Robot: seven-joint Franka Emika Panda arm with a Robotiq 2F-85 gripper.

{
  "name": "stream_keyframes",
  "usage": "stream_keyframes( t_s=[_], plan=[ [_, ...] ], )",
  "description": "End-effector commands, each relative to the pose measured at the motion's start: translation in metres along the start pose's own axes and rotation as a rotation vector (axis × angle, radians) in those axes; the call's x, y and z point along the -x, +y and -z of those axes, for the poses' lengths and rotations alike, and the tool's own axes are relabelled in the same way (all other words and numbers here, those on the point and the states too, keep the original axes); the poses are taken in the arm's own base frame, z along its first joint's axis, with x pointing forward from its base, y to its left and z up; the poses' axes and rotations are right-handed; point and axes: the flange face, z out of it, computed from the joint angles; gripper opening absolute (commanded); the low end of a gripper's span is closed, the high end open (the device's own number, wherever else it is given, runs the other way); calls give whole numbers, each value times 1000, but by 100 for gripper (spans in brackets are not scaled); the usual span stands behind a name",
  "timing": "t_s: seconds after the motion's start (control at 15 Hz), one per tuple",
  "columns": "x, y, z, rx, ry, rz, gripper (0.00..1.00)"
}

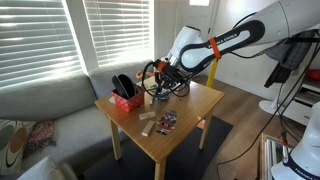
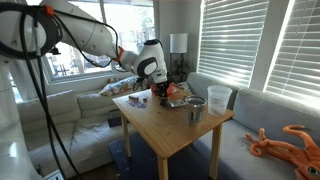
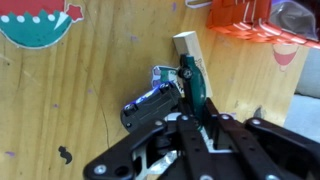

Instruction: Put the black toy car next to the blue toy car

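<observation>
Arm (image 1: 235,38) is pictured stretched in from the side in both exterior views, with the jaws held low over the far part of a wooden table (image 1: 198,100). In the wrist view, a car (image 3: 150,100), dark with blue parts, is seen right at the tips of the jaws, and a green piece (image 3: 192,85) is pressed against one side of it. The jaws are drawn close about the green piece, and it looks to be gripped. A wood block (image 3: 187,45) is seen just beyond the green piece, with an orange basket (image 3: 245,20) near the table's edge and a red-and-teal card (image 3: 35,20) well apart. In an exterior view, a metal cup (image 2: 196,110) and a white cup (image 2: 220,97) are shown standing near each other on the table.
</observation>
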Motion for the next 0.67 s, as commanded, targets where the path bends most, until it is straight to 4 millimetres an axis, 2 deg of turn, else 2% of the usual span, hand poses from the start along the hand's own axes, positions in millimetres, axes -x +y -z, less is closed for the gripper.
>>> stream_keyframes(
  t_s=[0.0,0.2,0.33,0.4,0.47,0.53,0.6],
  plan=[
    [2,-2,8,-17,-15,20,44],
    [4,-2,15,-41,-6,40,63],
    [18,1,26,-67,-8,133,76],
    [32,4,32,-58,-21,216,84],
    [12,-5,15,-45,-8,123,90],
    [17,-6,18,-50,-12,139,73],
    [17,-6,18,-51,-13,139,79]
  ],
)
